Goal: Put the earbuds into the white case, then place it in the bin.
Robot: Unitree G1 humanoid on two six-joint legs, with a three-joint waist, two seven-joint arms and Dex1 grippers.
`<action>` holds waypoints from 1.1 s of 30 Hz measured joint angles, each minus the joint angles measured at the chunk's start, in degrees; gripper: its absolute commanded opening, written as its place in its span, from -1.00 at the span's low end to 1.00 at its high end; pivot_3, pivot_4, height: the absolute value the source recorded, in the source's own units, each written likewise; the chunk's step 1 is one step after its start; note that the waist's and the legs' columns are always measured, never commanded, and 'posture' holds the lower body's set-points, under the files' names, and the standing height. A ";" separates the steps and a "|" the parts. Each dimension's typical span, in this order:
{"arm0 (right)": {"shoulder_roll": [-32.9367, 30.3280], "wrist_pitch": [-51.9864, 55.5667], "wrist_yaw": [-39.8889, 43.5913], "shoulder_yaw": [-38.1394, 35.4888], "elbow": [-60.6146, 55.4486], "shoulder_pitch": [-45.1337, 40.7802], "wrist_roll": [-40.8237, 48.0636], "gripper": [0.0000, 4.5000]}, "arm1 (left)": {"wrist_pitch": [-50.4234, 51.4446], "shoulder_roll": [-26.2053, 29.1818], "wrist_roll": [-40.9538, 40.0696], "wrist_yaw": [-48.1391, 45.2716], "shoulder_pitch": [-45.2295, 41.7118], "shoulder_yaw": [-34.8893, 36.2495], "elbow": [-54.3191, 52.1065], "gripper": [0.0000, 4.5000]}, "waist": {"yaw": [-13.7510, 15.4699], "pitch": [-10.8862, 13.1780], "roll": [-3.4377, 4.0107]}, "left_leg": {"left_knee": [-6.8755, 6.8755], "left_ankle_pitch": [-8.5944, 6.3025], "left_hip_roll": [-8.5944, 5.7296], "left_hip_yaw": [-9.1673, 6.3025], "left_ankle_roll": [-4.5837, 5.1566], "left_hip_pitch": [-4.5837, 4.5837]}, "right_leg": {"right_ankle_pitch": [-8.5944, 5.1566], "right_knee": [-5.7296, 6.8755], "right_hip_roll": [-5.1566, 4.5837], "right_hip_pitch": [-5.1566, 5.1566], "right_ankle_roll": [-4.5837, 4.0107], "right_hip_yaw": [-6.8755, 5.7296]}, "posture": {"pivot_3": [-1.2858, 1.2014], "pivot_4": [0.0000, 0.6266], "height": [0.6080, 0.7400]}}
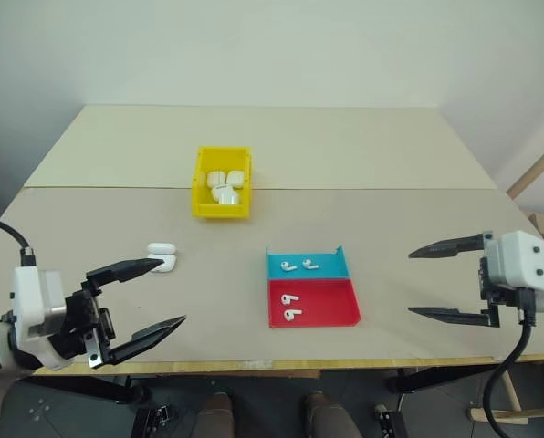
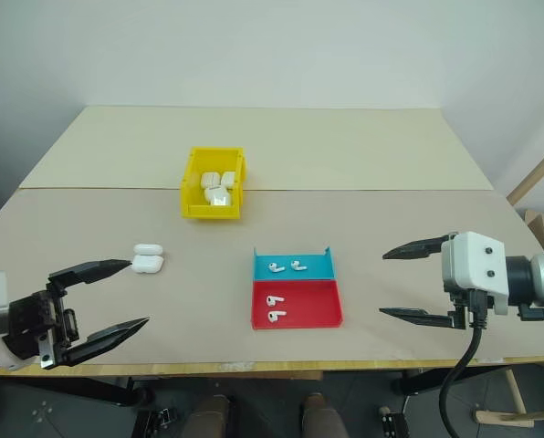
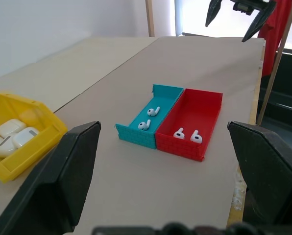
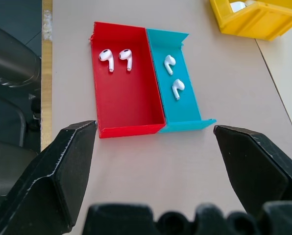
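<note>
Two pairs of earbuds [image 1: 297, 266] lay in trays between the wide-spread left pincer [image 1: 153, 294] and wide-spread right pincer [image 1: 436, 279]; the white case [image 1: 162, 256] sat by the left one, the bin [image 1: 199, 195] farther off

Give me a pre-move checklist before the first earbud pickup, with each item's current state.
1. Left gripper open and holding nothing: ok.
2. Right gripper open and holding nothing: ok.
3. Earbuds reachable: two in the blue tray, two in the red tray, all uncovered: ok.
4. White case on the table near the left gripper, apart from the trays: ok.
5. Case lid open to receive earbuds: cannot tell.
6. Bin has room: already holds several white cases: cannot tell.
</note>
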 measured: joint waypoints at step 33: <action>0.52 12.61 -11.23 3.47 -9.23 0.82 1.80 0.97 | 65.73 12.77 -56.76 109.83 -53.73 -28.16 31.65 1.00 | 1.14 0.03 -0.18 | 0.00 -0.04 -0.21 -0.27 -0.08 -0.15 | 0.23 0.13 -0.19 -0.06 -0.19 -0.06 | 0.03 -0.52 1.00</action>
